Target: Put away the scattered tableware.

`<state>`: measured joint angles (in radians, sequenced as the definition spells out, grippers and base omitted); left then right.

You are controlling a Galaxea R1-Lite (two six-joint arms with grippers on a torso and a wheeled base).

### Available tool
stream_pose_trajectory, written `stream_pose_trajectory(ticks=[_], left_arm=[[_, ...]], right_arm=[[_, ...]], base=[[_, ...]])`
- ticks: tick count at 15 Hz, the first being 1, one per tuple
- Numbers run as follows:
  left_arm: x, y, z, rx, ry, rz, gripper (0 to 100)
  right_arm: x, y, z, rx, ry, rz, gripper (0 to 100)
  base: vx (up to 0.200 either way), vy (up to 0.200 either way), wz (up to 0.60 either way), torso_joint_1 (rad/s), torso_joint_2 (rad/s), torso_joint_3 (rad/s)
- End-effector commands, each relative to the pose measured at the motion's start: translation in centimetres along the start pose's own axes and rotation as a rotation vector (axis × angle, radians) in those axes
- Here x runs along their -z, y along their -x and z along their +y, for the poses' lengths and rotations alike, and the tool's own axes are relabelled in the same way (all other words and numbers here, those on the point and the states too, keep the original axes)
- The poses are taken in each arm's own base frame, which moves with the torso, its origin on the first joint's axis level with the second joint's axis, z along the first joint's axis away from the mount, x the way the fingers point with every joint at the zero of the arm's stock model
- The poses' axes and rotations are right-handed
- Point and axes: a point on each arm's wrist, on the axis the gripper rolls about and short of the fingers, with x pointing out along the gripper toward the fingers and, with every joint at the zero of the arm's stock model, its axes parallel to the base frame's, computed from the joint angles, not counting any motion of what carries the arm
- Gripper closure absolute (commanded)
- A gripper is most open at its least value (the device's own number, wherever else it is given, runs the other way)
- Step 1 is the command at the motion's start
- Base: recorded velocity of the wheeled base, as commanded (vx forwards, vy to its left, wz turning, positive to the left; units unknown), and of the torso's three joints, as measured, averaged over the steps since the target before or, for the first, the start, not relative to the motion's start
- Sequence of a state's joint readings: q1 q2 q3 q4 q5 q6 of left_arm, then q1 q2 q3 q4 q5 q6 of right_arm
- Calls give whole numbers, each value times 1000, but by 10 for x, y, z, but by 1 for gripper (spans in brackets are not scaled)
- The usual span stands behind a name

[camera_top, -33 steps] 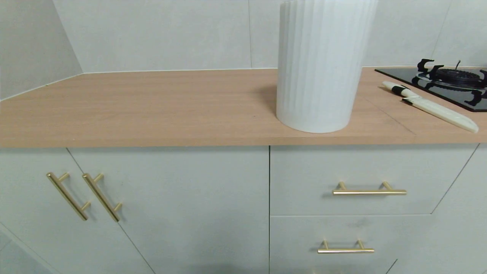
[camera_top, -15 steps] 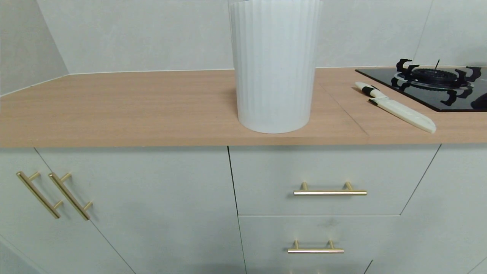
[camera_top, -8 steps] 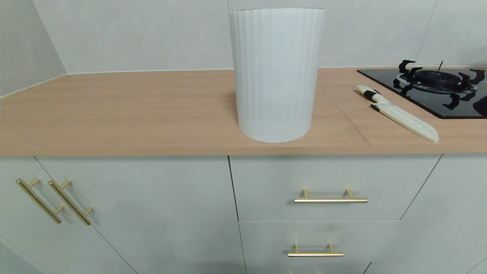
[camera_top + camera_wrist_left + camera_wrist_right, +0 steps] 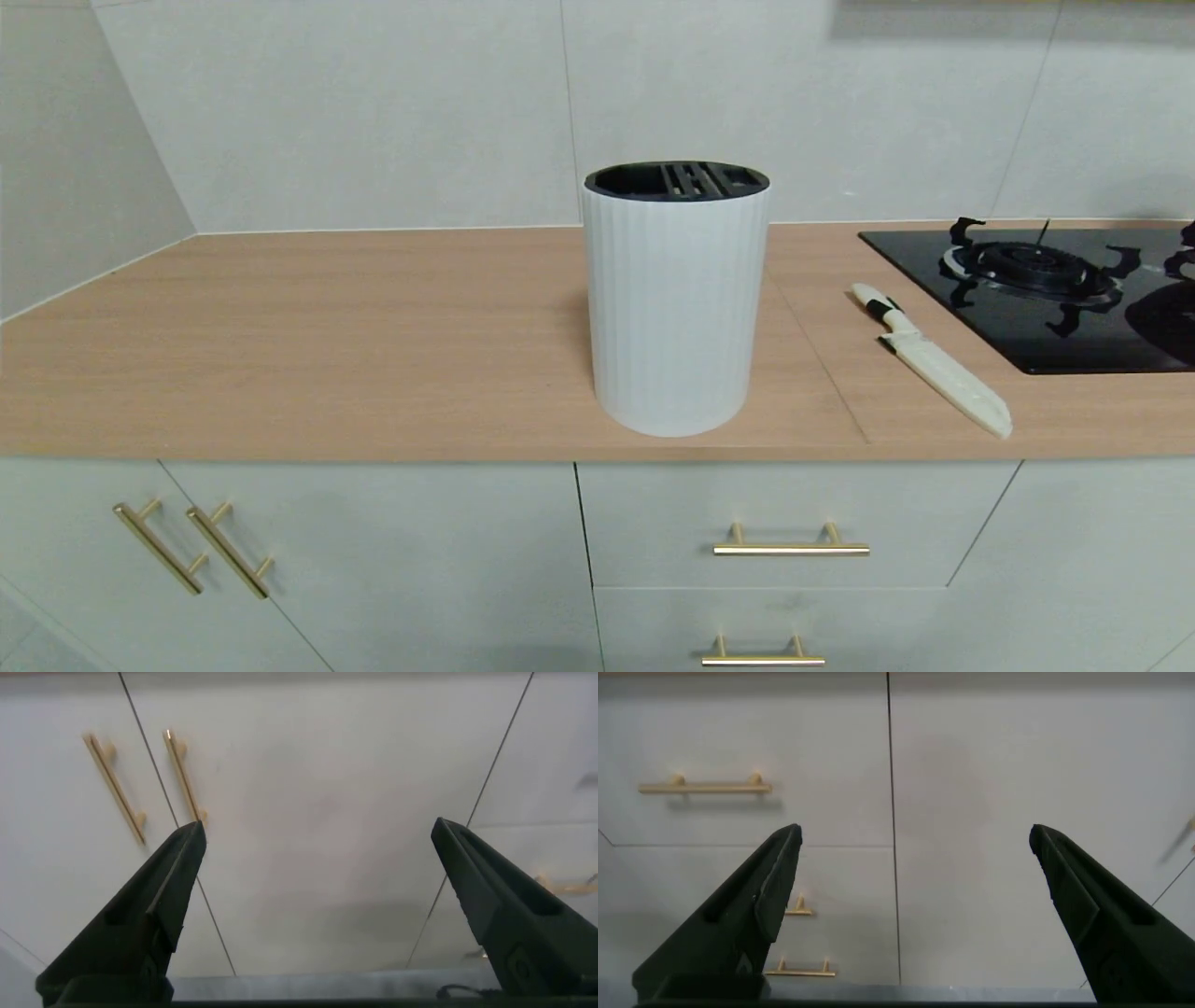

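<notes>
White holder (image 4: 674, 299) stands on the bench (image 4: 327, 345); knife (image 4: 934, 366) lies flat at its 3 o'clock, apart. My left tool (image 4: 316, 829) and right tool (image 4: 915, 833) are spread wide.

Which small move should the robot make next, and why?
Probably lift the right tool, open and low before the drawer fronts, up toward the handle of the knife. It lies flat on the countertop at the robot's right, outside the white knife holder, whose slots look empty.
</notes>
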<state>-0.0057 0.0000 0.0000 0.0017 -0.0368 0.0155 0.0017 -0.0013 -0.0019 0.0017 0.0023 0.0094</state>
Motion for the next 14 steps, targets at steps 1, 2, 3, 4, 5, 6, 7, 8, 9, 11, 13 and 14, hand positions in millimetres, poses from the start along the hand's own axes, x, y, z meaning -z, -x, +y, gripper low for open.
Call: stream_pose_trajectory(ticks=[1, 2, 3, 4, 5, 6, 7, 8, 9, 11, 13, 14], left_arm=[[0, 0, 0, 0, 0, 1, 0], [0, 0, 0, 0, 0, 1, 0], [0, 0, 0, 0, 0, 1, 0], [0, 0, 0, 0, 0, 1, 0], [0, 0, 0, 0, 0, 1, 0], [0, 0, 0, 0, 0, 1, 0], [0, 0, 0, 0, 0, 1, 0], [0, 0, 0, 0, 0, 1, 0], [0, 0, 0, 0, 0, 1, 0], [0, 0, 0, 0, 0, 1, 0], [0, 0, 0, 0, 0, 1, 0], [0, 0, 0, 0, 0, 1, 0]], right_arm=[[0, 0, 0, -1, 0, 1, 0], [0, 0, 0, 1, 0, 1, 0], [0, 0, 0, -1, 0, 1, 0], [0, 0, 0, 1, 0, 0, 0], [0, 0, 0, -1, 0, 0, 0], [0, 0, 0, -1, 0, 1, 0], [0, 0, 0, -1, 0, 0, 0], [0, 0, 0, -1, 0, 1, 0], [0, 0, 0, -1, 0, 1, 0], [0, 0, 0, -1, 0, 0, 0], [0, 0, 0, -1, 0, 1, 0], [0, 0, 0, -1, 0, 1, 0]], base=[[0, 0, 0, 178, -471, -290], [0, 0, 0, 188, -471, -286], [0, 0, 0, 188, -471, -276], [0, 0, 0, 212, -476, -286], [0, 0, 0, 198, -491, -281], [0, 0, 0, 217, -500, -286], [0, 0, 0, 207, -491, -286], [0, 0, 0, 227, -500, -281], [0, 0, 0, 232, -496, -281], [0, 0, 0, 232, -520, -281], [0, 0, 0, 239, -520, -288], [0, 0, 0, 242, -530, -281]])
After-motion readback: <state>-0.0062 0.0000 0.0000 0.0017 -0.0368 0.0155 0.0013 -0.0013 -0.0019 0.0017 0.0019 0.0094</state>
